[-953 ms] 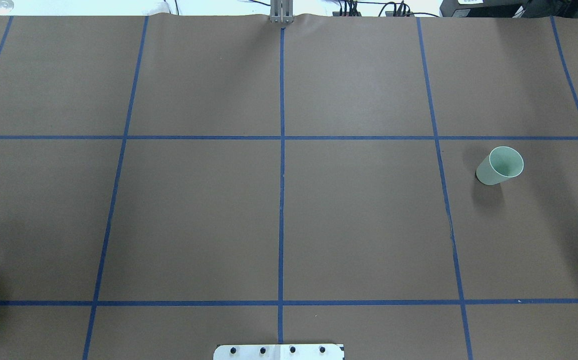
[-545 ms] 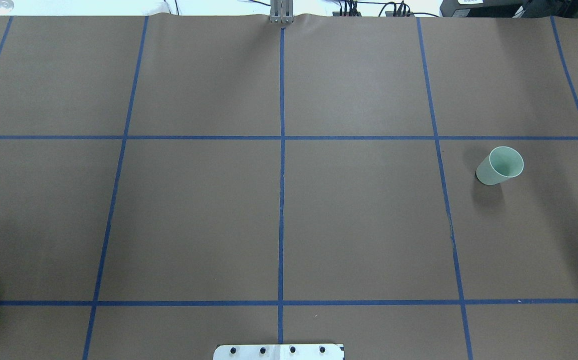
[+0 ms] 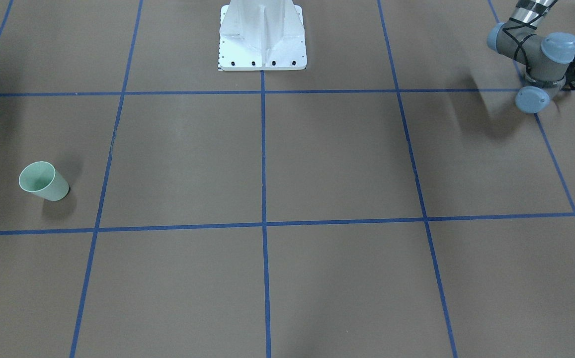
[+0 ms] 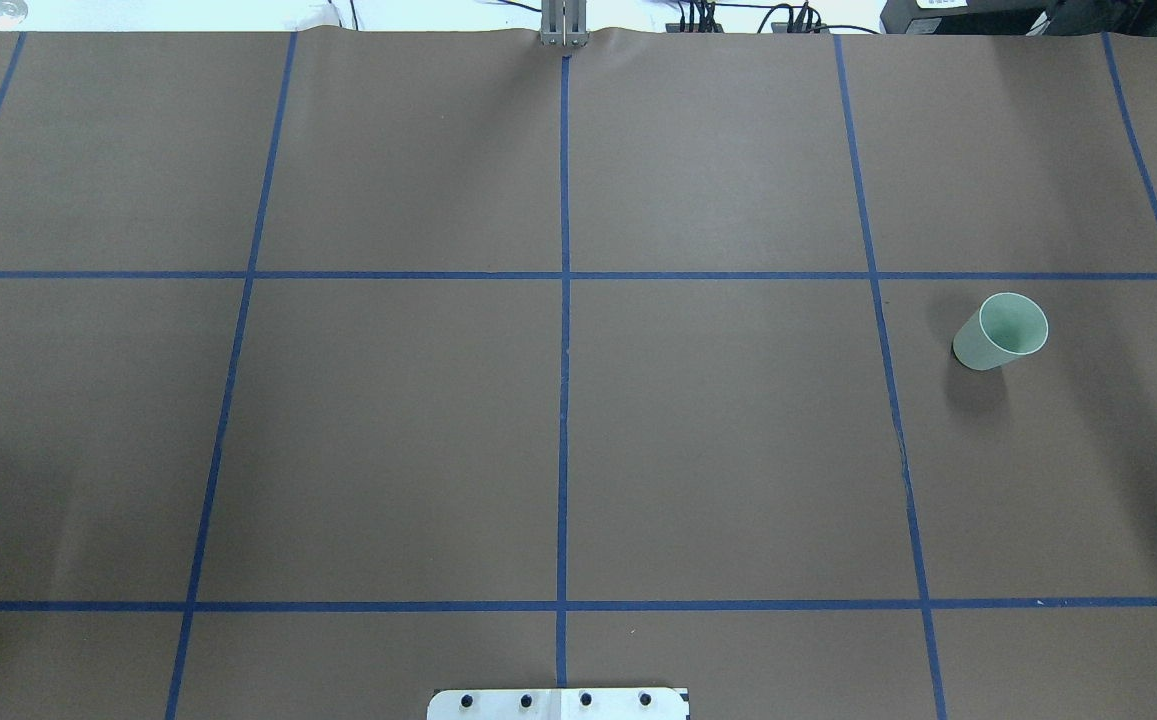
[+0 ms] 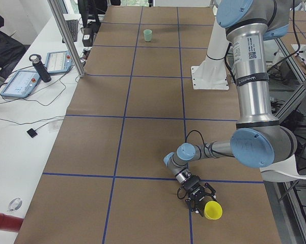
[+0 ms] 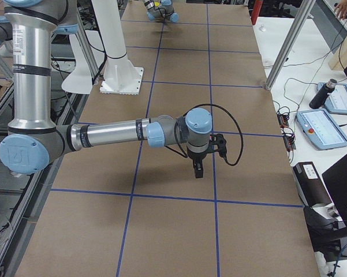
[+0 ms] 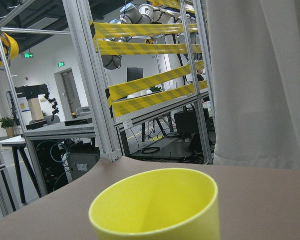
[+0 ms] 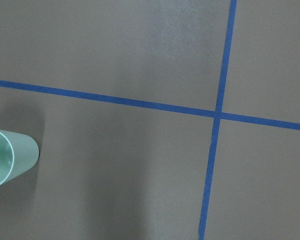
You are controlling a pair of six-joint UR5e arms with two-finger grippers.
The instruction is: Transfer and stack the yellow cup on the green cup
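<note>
- Two cups are in view: one small bright yellow plastic tumbler, the yellow cup, and one small pale mint-green plastic tumbler, the green cup. Both are smooth, plain and tapered, with a wider rim.
- Two robot arms rise from one white metal pedestal: the left arm and the right arm. Both are silver tubes with rounded blue-grey joint caps.
- One matte brown paper sheet covers the table, squared off by thin blue tape lines.
- The green cup stands upright and alone, mouth up, well apart from the pedestal, out in front on the robot's right.
- The yellow cup is upright, well apart from the pedestal on the robot's left, about level with it.
- The black left gripper lies low and level, its tip right at the yellow cup; I cannot tell whether its fingers clamp the cup.
- The right gripper points straight down over the paper; I cannot tell whether its fingers are apart or together.
</note>
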